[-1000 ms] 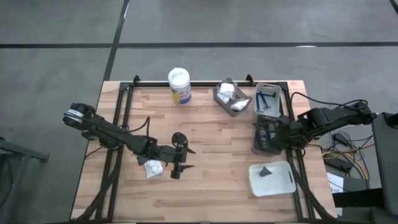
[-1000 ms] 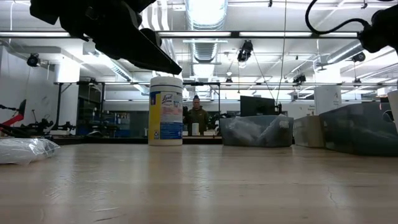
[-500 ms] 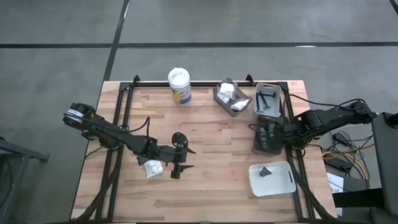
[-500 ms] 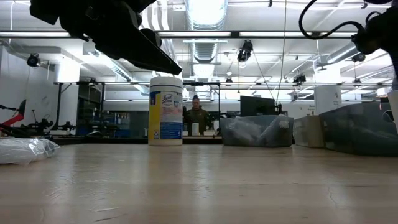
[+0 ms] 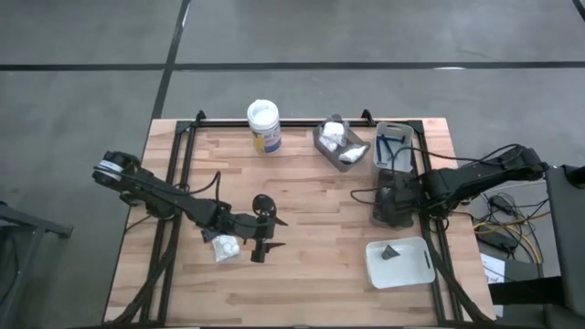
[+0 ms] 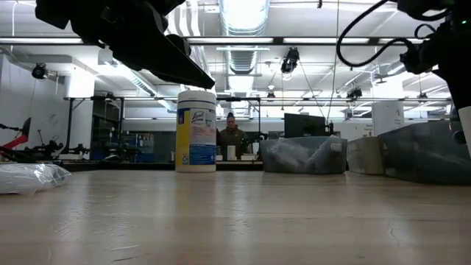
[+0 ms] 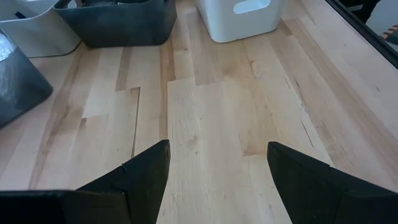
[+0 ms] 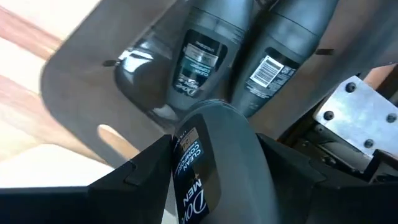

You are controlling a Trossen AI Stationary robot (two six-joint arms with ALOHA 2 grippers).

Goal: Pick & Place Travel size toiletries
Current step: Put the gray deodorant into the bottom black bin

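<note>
At the lower left of the high view, the left end effector (image 5: 260, 239) hovered over the bare desk (image 5: 311, 274), its fingers (image 7: 143, 171) spread apart with nothing between them. A white puffy packet (image 5: 224, 246) lay just beside it, toward the frame's left edge — the only task item on that arm's side, and the left arm was plainly the nearer one to it.

Moving rightward, a white-lidded jar (image 5: 263, 125) stood at the upper centre, then a grey tray (image 5: 340, 146) of white packets, then a pale tray (image 5: 394, 146) holding blue sticks.

At centre right, the right end effector (image 5: 399, 194) hung above the dark tray (image 5: 391, 208), clamped on a dark grey bottle (image 8: 211, 162). In the right wrist view, two more dark bottles (image 8: 205, 53) lay side by side in that tray directly under the held one, long axes running roughly the same way as it — so a release would likely only need a straight descent. A white tray (image 5: 398, 261) with one small dark item sat at the lower right.
</note>
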